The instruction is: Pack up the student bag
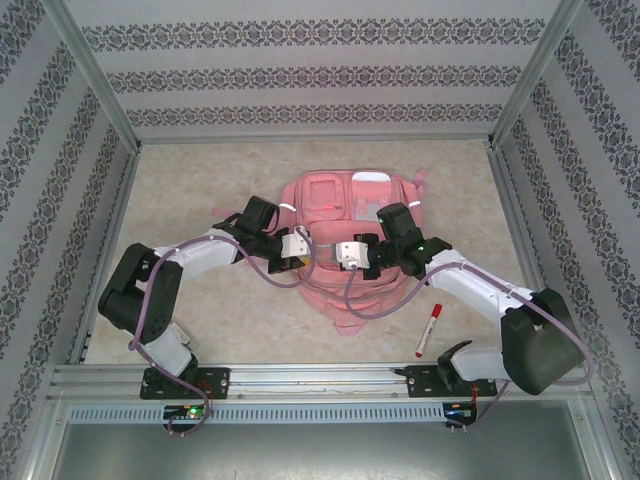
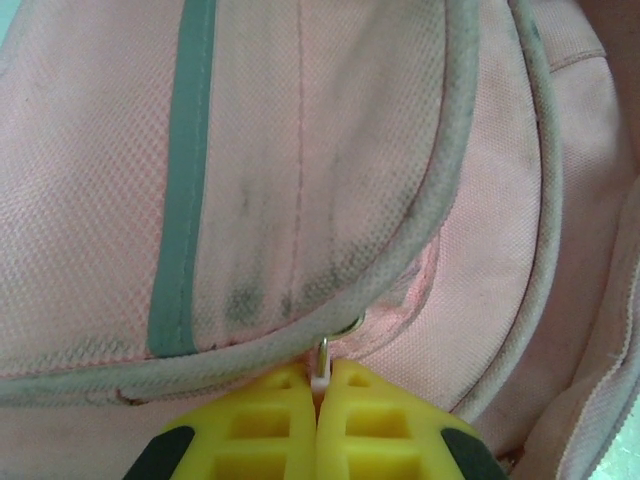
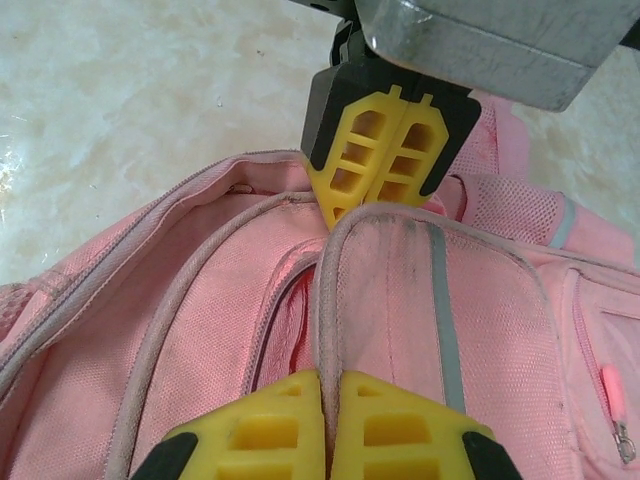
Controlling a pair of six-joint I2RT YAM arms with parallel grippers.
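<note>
The student bag [image 1: 345,205] is a large pink backpack lying flat in the middle of the table. My left gripper [image 2: 322,372] is shut on the small white zip pull [image 2: 321,377] of a front pocket, just under the grey piped flap edge. Across that pocket flap, my right gripper [image 3: 328,378] is shut on the flap's grey piped rim [image 3: 322,300]. The left gripper [image 3: 345,210] faces it from the far side. Beside the rim, the zip gapes a little and dark red lining [image 3: 290,315] shows. From above, both grippers [image 1: 305,258] [image 1: 338,258] meet over the bag's middle.
A white marker with a red cap [image 1: 428,330] lies on the table to the right of the bag, near the right arm. Patterned walls and metal frame posts [image 1: 95,95] enclose the beige tabletop [image 1: 200,180].
</note>
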